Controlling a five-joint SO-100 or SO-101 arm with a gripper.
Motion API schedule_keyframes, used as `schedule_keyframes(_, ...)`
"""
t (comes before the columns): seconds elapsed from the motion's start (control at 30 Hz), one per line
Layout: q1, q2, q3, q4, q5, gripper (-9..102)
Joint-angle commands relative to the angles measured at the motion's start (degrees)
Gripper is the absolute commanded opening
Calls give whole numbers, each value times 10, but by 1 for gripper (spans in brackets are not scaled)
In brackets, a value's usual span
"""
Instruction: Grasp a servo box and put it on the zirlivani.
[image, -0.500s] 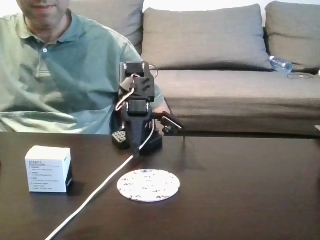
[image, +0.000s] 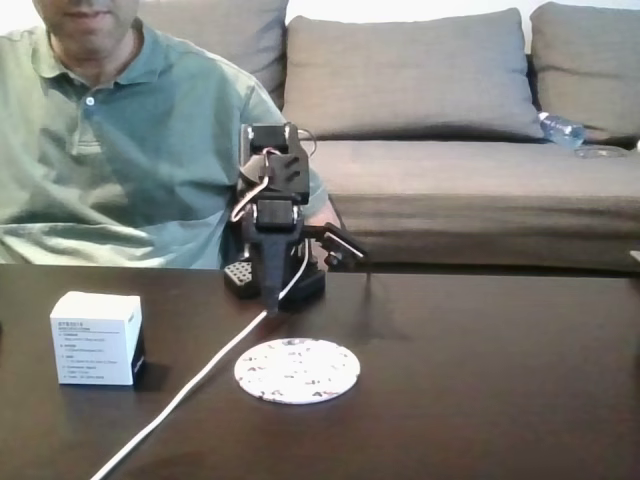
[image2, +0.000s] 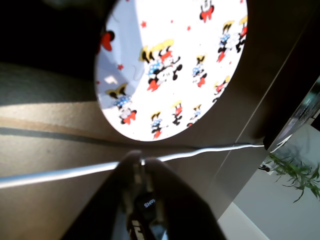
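Sofa (image: 450, 110): grey, running along the back of the fixed view.

Person (image: 110, 150): sitting behind the table in a green shirt.

Table (image: 480, 380): dark and glossy, carrying everything below.

Arm (image: 272, 215): black, folded upright at the far table edge, pointing its tip down at the surface.

Cable (image: 190, 385): white, trailing from the arm's base toward the near left edge, passing between box and disc.

Zirlivani (image: 297, 370): white disc lying flat just in front of the arm; in the wrist view (image2: 175, 65) it is showing small cartoon figures.

Servo box (image: 96, 337): standing upright, label facing the camera, well apart to the disc's left in the fixed view.

Gripper (image2: 142, 162): fingers pressed together over the cable, pinching nothing.

Risks, as judged: sweeping toward the box could be snagging the cable; closed fingers arriving unopened could be shoving the light box away; a high grip could be tilting it.
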Motion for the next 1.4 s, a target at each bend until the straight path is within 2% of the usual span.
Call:
schedule_keyframes(0.0, -4, 4, -3, -5, 0, 0)
schedule_keyframes(1.13, -3, 4, -9, -5, -2, 0)
schedule_keyframes(1.23, 6, -4, -67, 4, -40, 0)
schedule_keyframes(1.37, 25, -19, -263, 59, -71, 0)
